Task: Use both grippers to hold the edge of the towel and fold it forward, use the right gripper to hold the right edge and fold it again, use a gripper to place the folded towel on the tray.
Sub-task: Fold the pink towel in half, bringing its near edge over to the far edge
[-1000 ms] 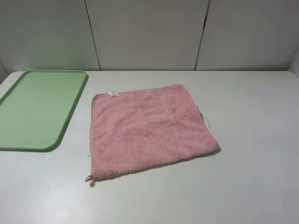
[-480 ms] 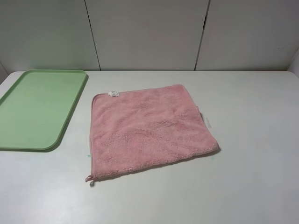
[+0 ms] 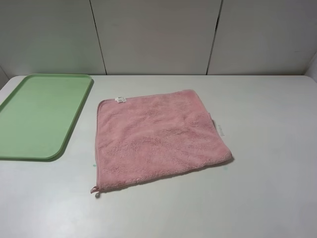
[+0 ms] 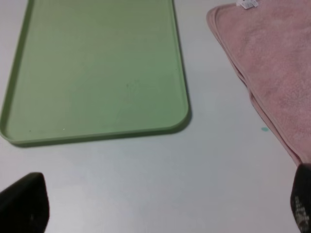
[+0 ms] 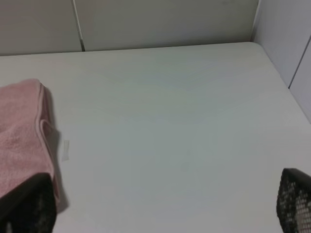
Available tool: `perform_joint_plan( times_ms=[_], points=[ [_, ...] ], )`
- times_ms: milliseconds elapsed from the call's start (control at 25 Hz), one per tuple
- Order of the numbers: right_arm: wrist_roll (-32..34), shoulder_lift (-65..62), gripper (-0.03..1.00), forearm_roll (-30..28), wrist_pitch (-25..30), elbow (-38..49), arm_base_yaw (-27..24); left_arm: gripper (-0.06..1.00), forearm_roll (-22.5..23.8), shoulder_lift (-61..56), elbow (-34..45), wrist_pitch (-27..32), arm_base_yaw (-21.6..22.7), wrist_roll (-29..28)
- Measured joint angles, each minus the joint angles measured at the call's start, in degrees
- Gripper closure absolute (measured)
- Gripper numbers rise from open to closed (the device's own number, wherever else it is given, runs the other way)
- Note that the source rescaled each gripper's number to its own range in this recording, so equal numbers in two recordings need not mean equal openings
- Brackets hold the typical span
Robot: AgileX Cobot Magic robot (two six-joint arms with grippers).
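The pink towel (image 3: 158,139) lies spread flat on the white table, with its white label (image 3: 120,99) at the far left corner and its loop (image 3: 94,189) at the near left corner. Its folded near edge (image 3: 163,176) runs along the front. The green tray (image 3: 39,114) sits to the towel's left with nothing on it. Neither arm shows in the high view. My left gripper (image 4: 163,208) stands open above bare table, between the tray (image 4: 97,73) and the towel (image 4: 272,63). My right gripper (image 5: 160,206) stands open beside the towel's right edge (image 5: 43,131), holding nothing.
The white table (image 3: 267,109) stretches to the towel's right and front. Grey wall panels (image 3: 158,34) close off the back. A small white tag (image 3: 219,130) lies at the towel's right edge.
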Motion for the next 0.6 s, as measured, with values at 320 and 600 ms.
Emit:
perform_joint_plan(
  times_ms=[320, 600],
  points=[
    [0.0, 0.0, -0.03, 0.0, 0.0, 0.0, 0.6, -0.05, 0.0, 0.0, 0.0, 0.0, 0.0, 0.0],
    [0.0, 0.0, -0.03, 0.0, 0.0, 0.0, 0.6, -0.05, 0.0, 0.0, 0.0, 0.0, 0.0, 0.0]
  ],
)
